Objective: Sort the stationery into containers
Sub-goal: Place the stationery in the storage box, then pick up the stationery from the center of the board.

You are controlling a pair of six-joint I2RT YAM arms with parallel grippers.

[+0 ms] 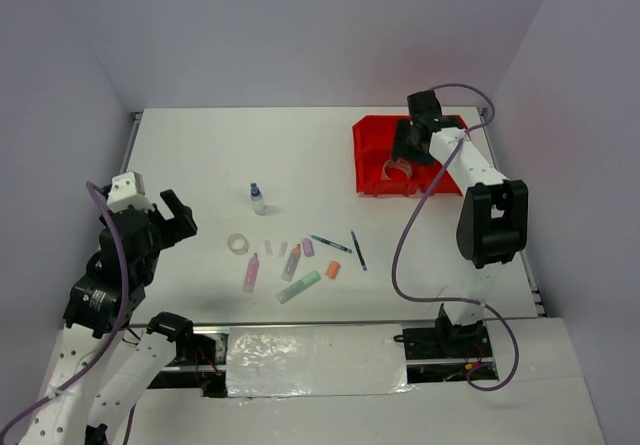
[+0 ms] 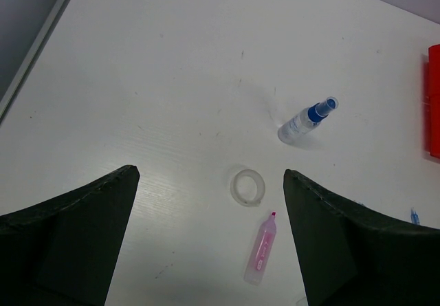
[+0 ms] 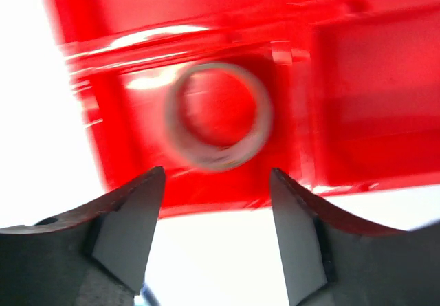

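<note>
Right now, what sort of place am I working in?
Probably a lab test enclosure: white table, plain pale walls around it, left arm and right arm bolted at its near edge.

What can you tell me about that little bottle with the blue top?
The small bottle has a clear, plastic-looking body, a blue collar and a clear cap on top. It seems to stand upright on the white table, farther from the arms than the clear tape roll and the pink highlighter. Nothing but the table touches it.
</note>
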